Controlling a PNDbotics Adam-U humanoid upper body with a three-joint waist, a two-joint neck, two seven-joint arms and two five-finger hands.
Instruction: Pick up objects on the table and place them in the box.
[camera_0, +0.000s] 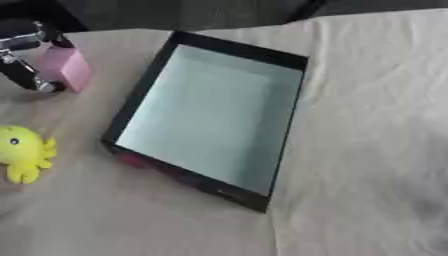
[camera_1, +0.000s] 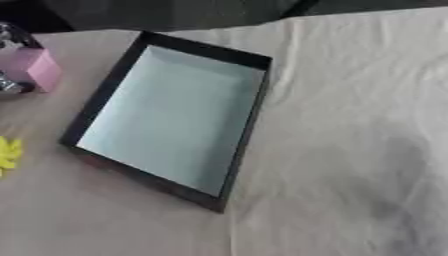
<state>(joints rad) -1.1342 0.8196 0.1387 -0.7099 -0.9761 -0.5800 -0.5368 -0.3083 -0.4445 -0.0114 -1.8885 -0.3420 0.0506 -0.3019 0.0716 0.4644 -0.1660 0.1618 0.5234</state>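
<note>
A black-walled box (camera_0: 290, 107) with a pale, empty floor lies in the middle of the cloth-covered table. At the upper left my left hand (camera_0: 24, 55) has its fingers curled round a pink block (camera_0: 66, 67), held just left of the box's far corner. A yellow octopus toy (camera_0: 23, 151) lies on the cloth at the left edge, below the hand and left of the box's near corner. My right hand shows in neither view.
The beige cloth (camera_1: 350, 125) is wrinkled, with wide open room to the right of the box and in front of it. The table's far edge runs along the top, dark beyond it.
</note>
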